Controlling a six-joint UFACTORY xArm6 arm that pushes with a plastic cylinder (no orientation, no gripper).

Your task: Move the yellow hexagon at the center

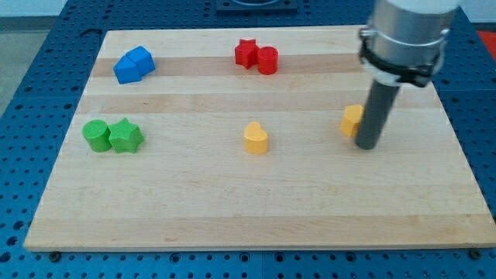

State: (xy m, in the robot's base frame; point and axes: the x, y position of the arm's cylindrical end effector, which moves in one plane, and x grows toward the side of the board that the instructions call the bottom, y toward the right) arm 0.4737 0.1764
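The yellow hexagon (352,119) lies on the wooden board (256,209) at the view's right, partly hidden behind my rod. My tip (366,146) rests on the board right beside it, touching or nearly touching its right side. A second yellow block, heart-shaped (256,138), lies near the board's middle, well to the left of the hexagon.
A red star (246,53) and red cylinder (267,60) sit together at the view's top centre. Two blue blocks (133,64) sit at the top left. A green cylinder (96,135) and green star (125,136) sit at the left.
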